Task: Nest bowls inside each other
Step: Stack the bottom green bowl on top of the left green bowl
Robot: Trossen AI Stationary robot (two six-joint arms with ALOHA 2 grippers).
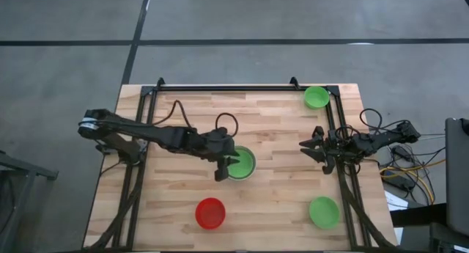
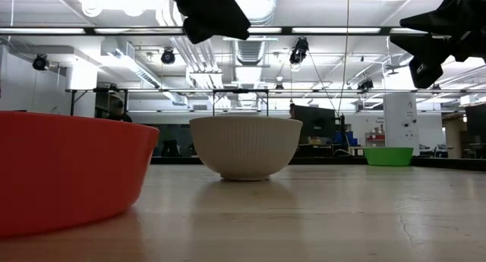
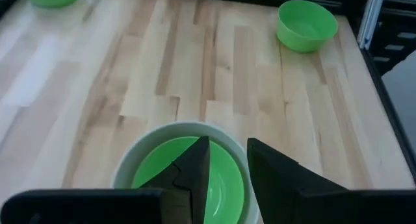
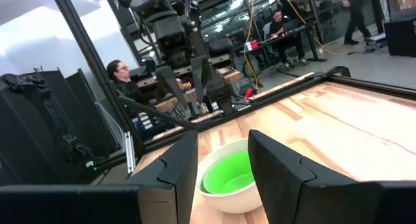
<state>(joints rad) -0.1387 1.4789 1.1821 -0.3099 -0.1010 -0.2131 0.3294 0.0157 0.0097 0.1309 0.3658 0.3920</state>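
High view: left end effector (image 1: 226, 163) narrow, empty, above green bowl (image 1: 241, 162) nested in white bowl (image 1: 251, 172); right end effector (image 1: 316, 147) part open, empty.

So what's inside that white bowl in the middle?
A green bowl sits nested inside the white bowl. The left end effector hovers above and covers part of it, so anything underneath stays unseen.

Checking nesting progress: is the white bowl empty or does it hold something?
Not empty: the white bowl holds a green bowl, seen from above and in both wrist views.
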